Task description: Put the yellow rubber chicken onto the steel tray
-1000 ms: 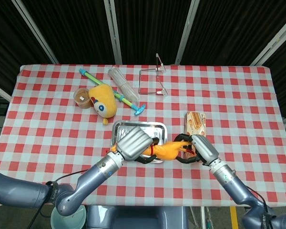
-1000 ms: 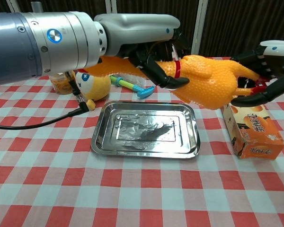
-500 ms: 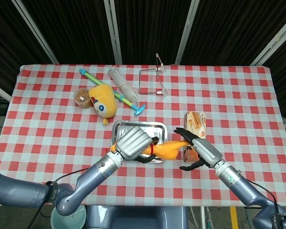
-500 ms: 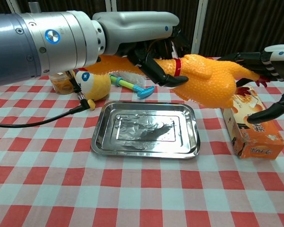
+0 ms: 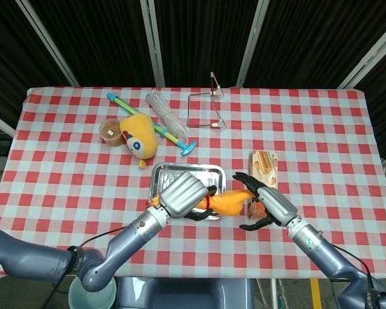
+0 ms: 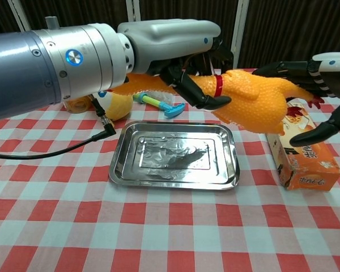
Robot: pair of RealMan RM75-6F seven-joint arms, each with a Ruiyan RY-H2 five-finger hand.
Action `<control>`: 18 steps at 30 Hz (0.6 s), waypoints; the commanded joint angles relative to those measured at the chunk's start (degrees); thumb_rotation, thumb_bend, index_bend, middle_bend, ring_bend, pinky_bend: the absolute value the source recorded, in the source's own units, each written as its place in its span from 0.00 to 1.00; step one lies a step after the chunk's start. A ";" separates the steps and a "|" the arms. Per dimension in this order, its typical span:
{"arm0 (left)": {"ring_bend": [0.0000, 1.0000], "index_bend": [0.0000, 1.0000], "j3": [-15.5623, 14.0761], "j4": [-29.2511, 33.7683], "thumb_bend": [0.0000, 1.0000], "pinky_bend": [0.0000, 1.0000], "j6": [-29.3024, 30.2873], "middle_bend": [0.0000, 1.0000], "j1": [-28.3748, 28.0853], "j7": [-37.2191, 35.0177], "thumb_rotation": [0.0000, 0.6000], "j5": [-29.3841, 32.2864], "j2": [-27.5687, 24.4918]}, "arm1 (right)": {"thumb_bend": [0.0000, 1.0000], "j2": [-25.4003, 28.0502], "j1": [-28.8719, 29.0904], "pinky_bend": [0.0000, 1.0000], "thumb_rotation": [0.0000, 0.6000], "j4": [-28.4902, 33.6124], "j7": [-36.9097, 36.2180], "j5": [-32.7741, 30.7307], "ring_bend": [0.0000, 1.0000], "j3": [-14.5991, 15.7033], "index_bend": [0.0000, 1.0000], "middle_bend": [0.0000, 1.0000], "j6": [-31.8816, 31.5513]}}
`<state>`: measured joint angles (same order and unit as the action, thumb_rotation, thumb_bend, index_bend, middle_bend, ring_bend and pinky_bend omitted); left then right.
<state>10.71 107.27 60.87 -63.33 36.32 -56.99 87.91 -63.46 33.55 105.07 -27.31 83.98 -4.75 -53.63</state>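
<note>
— Where now?

— Up in the air: yellow rubber chicken point(image 6: 246, 102) hanging over the right end of the steel tray point(image 6: 175, 156), touching neither tray nor surface point(image 6: 102, 238). Stretched lengthwise, neck end toward the left, legs toward the right.

— Held how?

— Wrapped at the neck by the left hand point(image 6: 187, 59), dark fingers point(image 6: 207, 101) curled round just beside the red collar. Right hand point(image 6: 323, 96) spread wide by the legs, fingers apart, gripping nothing. Seen from the head view, same story: left hand point(image 5: 180, 195) over the neck, right hand point(image 5: 265, 205) splayed just beside the tail end.

— Heavy?

— Probably not. Looks hollow and light, carried level from one end without much droop. Soft and squashy by the look of the pebbled skin, so likely to give under a firm squeeze. Unlikely to break if dropped.

— Slippery?

— Maybe a little at the fat body; better taken at the thin neck, where fingers close all the way round. Good spot already.

— Anything in the way?

— Orange carton point(image 6: 303, 156) standing just right of the tray, close under the legs. Worth minding while lowering. Plush toy point(image 5: 139, 136) and water squirter point(image 5: 156, 125) well behind, no bother.
</note>
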 commanded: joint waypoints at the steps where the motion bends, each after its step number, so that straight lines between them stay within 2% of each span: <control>1: 0.67 0.62 -0.03 -0.20 0.77 0.79 0.10 0.73 0.08 0.05 1.00 -0.29 0.41 | 0.22 -0.80 -0.13 0.22 1.00 0.24 1.69 -1.26 0.10 -0.47 0.06 0.13 -0.54; 2: 0.67 0.62 0.00 -0.23 0.77 0.79 0.15 0.73 0.11 0.06 1.00 -0.38 0.56 | 0.34 -1.22 -0.29 0.25 1.00 0.29 2.41 -1.76 0.14 -0.65 0.10 0.16 -0.98; 5: 0.67 0.62 0.06 -0.25 0.77 0.79 0.21 0.73 0.19 0.10 1.00 -0.61 0.87 | 0.56 -2.01 -0.54 0.31 1.00 0.42 4.41 -3.06 0.23 -0.95 0.20 0.24 -1.56; 18: 0.67 0.62 0.54 -0.08 0.77 0.79 -0.23 0.73 0.50 -0.19 1.00 -0.67 0.83 | 0.98 -3.11 -0.99 0.50 1.00 0.82 9.21 -6.64 0.50 -1.72 0.56 0.50 -2.12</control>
<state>11.23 107.20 60.64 -62.84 36.14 -57.65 88.74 -66.51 32.61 105.91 -18.30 77.46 -6.42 -55.67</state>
